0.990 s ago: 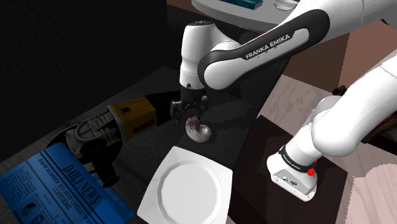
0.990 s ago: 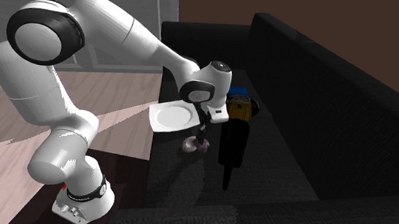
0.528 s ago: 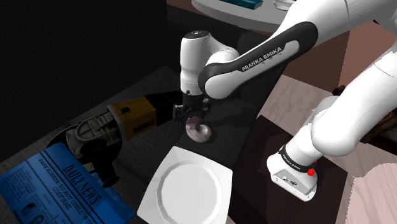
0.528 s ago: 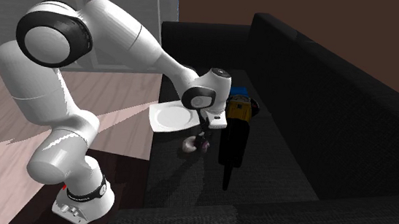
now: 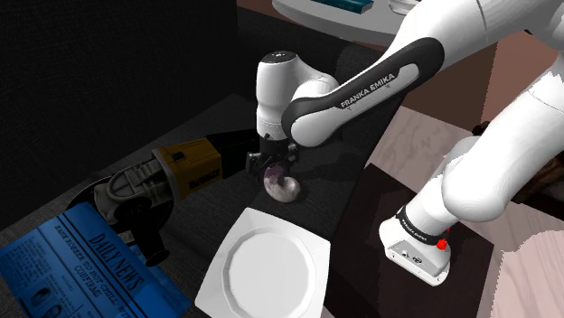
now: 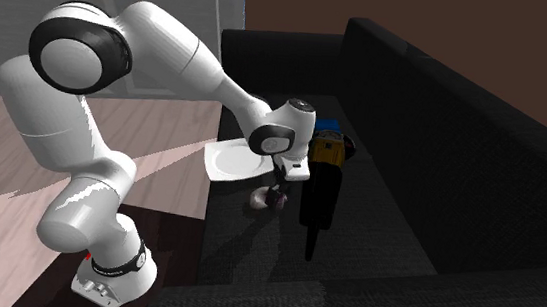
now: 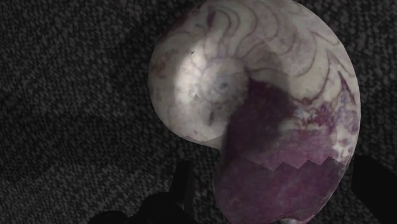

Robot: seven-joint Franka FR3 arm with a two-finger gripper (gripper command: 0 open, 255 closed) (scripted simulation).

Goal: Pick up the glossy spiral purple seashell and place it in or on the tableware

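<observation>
The seashell (image 5: 284, 187) is a glossy spiral, whitish with purple patches, lying on the black sofa seat (image 5: 330, 172). My gripper (image 5: 274, 169) is down over its far end, open. Seen through the wrist camera, the shell (image 7: 254, 102) sits between the two black fingers (image 7: 185, 188), and a narrow gap remains on one side. The white plate (image 5: 267, 268) rests at the seat's front edge, just near of the shell. From the second exterior camera, the gripper (image 6: 277, 189) stands over the shell (image 6: 259, 202), with the plate (image 6: 231, 160) behind it.
A yellow and black power tool (image 5: 155, 184) lies to the shoulder view's left of the shell, and a blue newspaper (image 5: 74, 264) lies nearer. The tool (image 6: 320, 184) lies between the shell and the sofa's backrest (image 6: 443, 141). My base sits on a dark stand.
The hand has come down a little onto the shell, and the forearm has swung slightly. Shell, plate and tool have stayed where they were.
</observation>
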